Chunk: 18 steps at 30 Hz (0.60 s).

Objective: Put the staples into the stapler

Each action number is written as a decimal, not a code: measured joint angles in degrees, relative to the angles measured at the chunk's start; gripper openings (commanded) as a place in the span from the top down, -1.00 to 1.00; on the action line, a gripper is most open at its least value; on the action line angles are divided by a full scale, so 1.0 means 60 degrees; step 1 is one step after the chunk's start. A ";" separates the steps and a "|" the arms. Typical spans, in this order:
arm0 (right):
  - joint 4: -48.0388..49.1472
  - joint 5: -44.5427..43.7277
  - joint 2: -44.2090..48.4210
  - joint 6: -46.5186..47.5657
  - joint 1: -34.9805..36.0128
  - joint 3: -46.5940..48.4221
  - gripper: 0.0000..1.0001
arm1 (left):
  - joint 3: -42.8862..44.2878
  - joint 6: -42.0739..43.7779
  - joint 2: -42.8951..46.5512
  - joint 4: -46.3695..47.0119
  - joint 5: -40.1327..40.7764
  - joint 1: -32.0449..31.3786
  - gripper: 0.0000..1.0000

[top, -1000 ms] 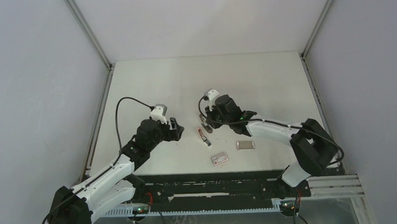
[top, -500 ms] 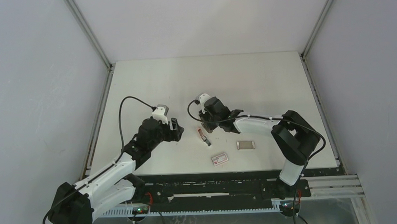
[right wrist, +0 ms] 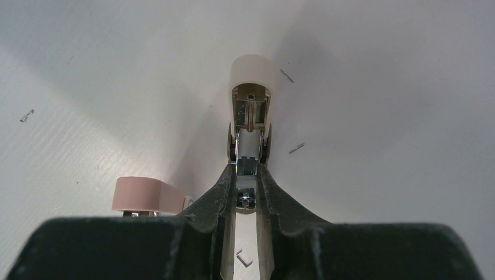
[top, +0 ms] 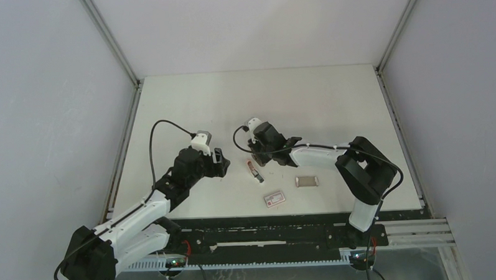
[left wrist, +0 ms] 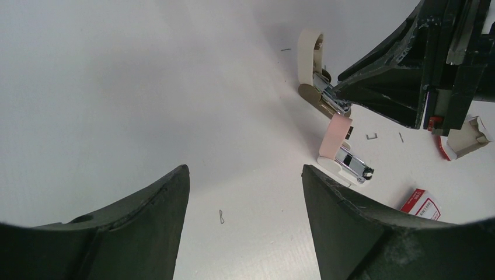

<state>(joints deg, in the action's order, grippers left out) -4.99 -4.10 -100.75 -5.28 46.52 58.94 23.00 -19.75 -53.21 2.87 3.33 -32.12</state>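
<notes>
Right arm has drawn its elbow in toward the centre over the last second, and the right gripper (right wrist: 246,169) has shifted slightly left. Left arm and all loose items lie as before.

Right gripper sits low over the bench (top: 319,106), clenched on a strip of staples at the bright metal rail of a cream stapler (right wrist: 251,76). That stapler is hinged open, its cover pointing away from the wrist.

Pink stapler (left wrist: 337,140) lies on the bench just beside the right gripper, on its near side, untouched. An open staple box lies to the right of the pink stapler, apart from both grippers. A red-and-white box (top: 274,199) lies nearer the front edge.

Left gripper (left wrist: 245,172) is released, spread wide and holding nothing, left of the pink stapler. Bent wire bits (right wrist: 296,148) are scattered on the bench.
</notes>
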 measured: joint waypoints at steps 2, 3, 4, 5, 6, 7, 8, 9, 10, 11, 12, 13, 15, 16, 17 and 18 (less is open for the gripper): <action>-0.0022 -0.0022 -0.0036 0.0000 0.0007 0.0022 0.91 | 0.0000 0.0007 0.0000 0.0000 0.0000 0.0000 -0.49; -0.0044 -0.0033 -0.0058 0.0000 0.0007 0.0044 0.92 | 0.0000 0.0011 0.0000 0.0000 0.0000 0.0000 -0.49; -0.0084 -0.0047 -0.0087 0.0000 0.0007 0.0073 0.92 | 0.0000 0.0018 0.0000 0.0000 0.0000 0.0000 -0.49; -0.0098 -0.0058 -0.0106 0.0000 0.0007 0.0091 0.92 | 0.0000 0.0051 0.0000 0.0000 0.0000 0.0000 -0.48; -0.0138 -0.0066 -0.0124 0.0000 0.0007 0.0113 0.92 | 0.0000 0.0073 0.0000 0.0000 0.0000 0.0000 -0.49; -0.0146 -0.0069 -0.0131 0.0000 0.0007 0.0120 0.92 | 0.0000 0.0080 0.0000 0.0000 0.0000 0.0000 -0.49; -0.0157 -0.0073 -0.0142 0.0000 0.0011 0.0127 0.92 | 0.0000 0.0080 0.0000 0.0000 0.0000 0.0000 -0.48; -0.0168 -0.0073 -0.0149 0.0000 0.0011 0.0127 0.92 | 0.0000 0.0084 -0.0004 0.0000 0.0000 0.0000 -0.49; -0.0182 -0.0084 -0.0164 0.0000 0.0011 0.0131 0.92 | 0.0000 0.0091 0.0000 0.0000 0.0000 0.0000 -0.48; -0.0193 -0.0087 -0.0178 0.0000 0.0011 0.0131 0.92 | 0.0000 0.0117 0.0000 0.0000 0.0000 0.0000 -0.48; -0.0204 -0.0095 -0.0193 0.0000 0.0011 0.0131 0.93 | 0.0000 0.0142 0.0000 0.0000 0.0000 0.0000 -0.49; -0.0208 -0.0106 -0.0208 0.0000 0.0011 0.0131 0.93 | 0.0000 0.0149 0.0000 0.0000 0.0000 0.0000 -0.49; -0.0208 -0.0131 -0.0237 0.0000 0.0011 0.0135 0.93 | 0.0000 0.0153 0.0000 -0.0004 0.0000 0.0000 -0.49; -0.0208 -0.0135 -0.0251 0.0000 0.0011 0.0135 0.93 | 0.0000 0.0149 0.0000 0.0000 0.0000 0.0000 -0.49; -0.0208 -0.0142 -0.0259 0.0000 0.0011 0.0135 0.93 | 0.0000 0.0153 0.0000 0.0000 0.0000 0.0000 -0.49; -0.0208 -0.0153 -0.0266 0.0000 0.0011 0.0135 0.93 | 0.0000 0.0153 0.0000 -0.0004 0.0000 0.0000 -0.49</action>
<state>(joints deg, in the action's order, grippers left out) -6.24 -5.02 -102.35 -5.28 46.59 59.75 23.00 -18.83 -53.21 2.85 3.33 -32.12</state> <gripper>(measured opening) 0.130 0.743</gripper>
